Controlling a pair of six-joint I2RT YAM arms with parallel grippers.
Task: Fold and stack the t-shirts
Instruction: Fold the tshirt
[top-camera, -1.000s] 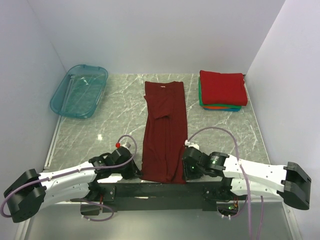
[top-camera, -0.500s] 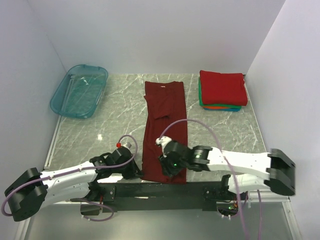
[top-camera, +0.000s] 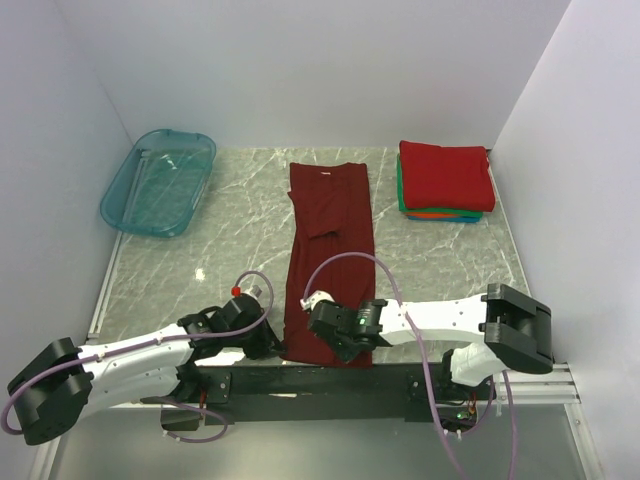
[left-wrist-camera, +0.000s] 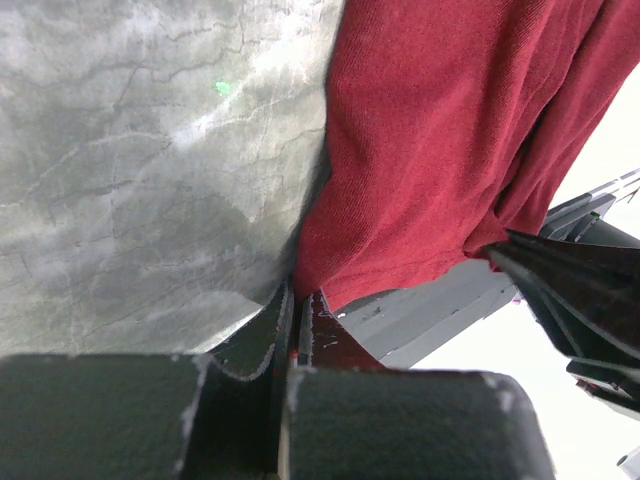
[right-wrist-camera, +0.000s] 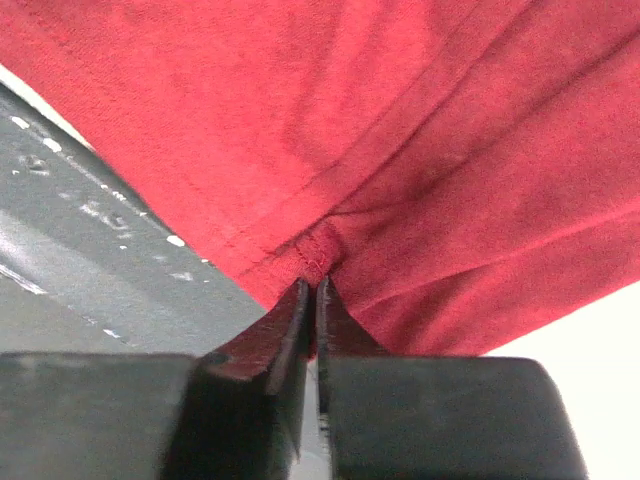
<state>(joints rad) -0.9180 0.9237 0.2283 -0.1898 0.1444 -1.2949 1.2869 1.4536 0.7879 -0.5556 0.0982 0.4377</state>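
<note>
The dark maroon t-shirt (top-camera: 330, 240) lies folded into a long strip down the middle of the table, its white neck label at the far end. My left gripper (top-camera: 272, 346) is shut on its near left hem corner (left-wrist-camera: 315, 275). My right gripper (top-camera: 335, 340) is shut on the hem (right-wrist-camera: 320, 262), at the middle of the strip's near end. A stack of folded t-shirts (top-camera: 445, 180), bright red on top with green, orange and blue edges below, sits at the far right.
A translucent teal plastic tub (top-camera: 158, 182) stands at the far left. The black mounting rail (top-camera: 320, 380) runs along the near table edge, just under the shirt's hem. White walls close in on three sides.
My right gripper has swung left from the shirt's near right corner to over the near middle of the strip, leaving the hem where it was. The left gripper has stayed put.
</note>
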